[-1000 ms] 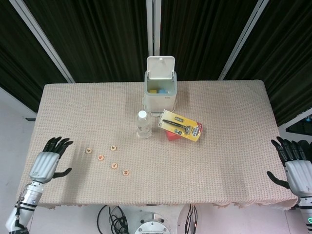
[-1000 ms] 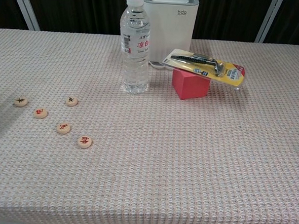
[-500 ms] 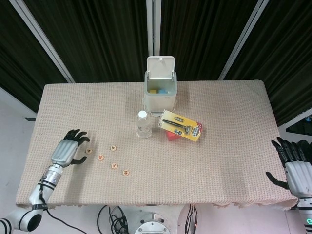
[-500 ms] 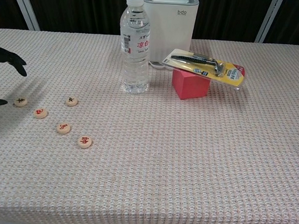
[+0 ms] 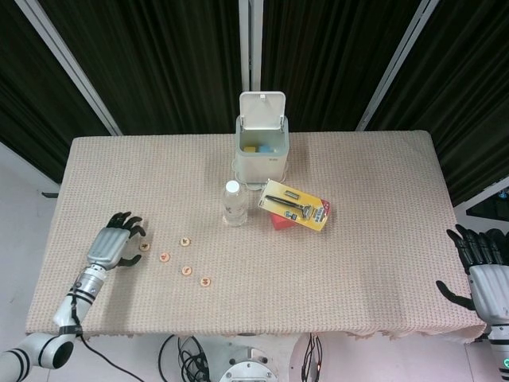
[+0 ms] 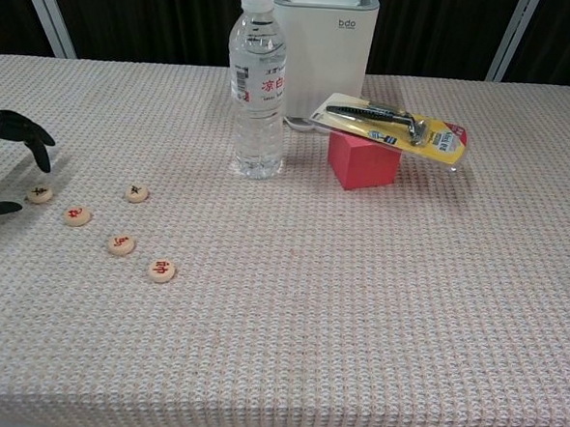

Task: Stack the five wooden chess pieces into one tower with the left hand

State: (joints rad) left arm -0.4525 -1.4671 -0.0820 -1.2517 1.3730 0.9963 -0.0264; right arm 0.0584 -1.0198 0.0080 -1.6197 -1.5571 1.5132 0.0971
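Note:
Several round wooden chess pieces lie flat and apart on the left part of the table: one (image 6: pixel 39 194) at the far left, then one (image 6: pixel 77 216), one (image 6: pixel 137 194), one (image 6: pixel 120 244) and one (image 6: pixel 162 270); none is stacked. My left hand (image 5: pixel 115 243) hovers open just left of the leftmost piece (image 5: pixel 144 247), fingers (image 6: pixel 24 135) spread above it and thumb below. It holds nothing. My right hand (image 5: pixel 485 267) is open off the table's right edge.
A water bottle (image 6: pixel 261 86) stands mid-table in front of a white bin (image 5: pixel 262 143) with its lid up. A packaged razor (image 6: pixel 392 123) leans on a red block (image 6: pixel 363 162) right of the bottle. The table (image 5: pixel 374 263) is covered with woven beige cloth.
My left hand has moved in from the table's left edge toward the leftmost piece, then lowered a little. The pieces and my right hand have stayed put.

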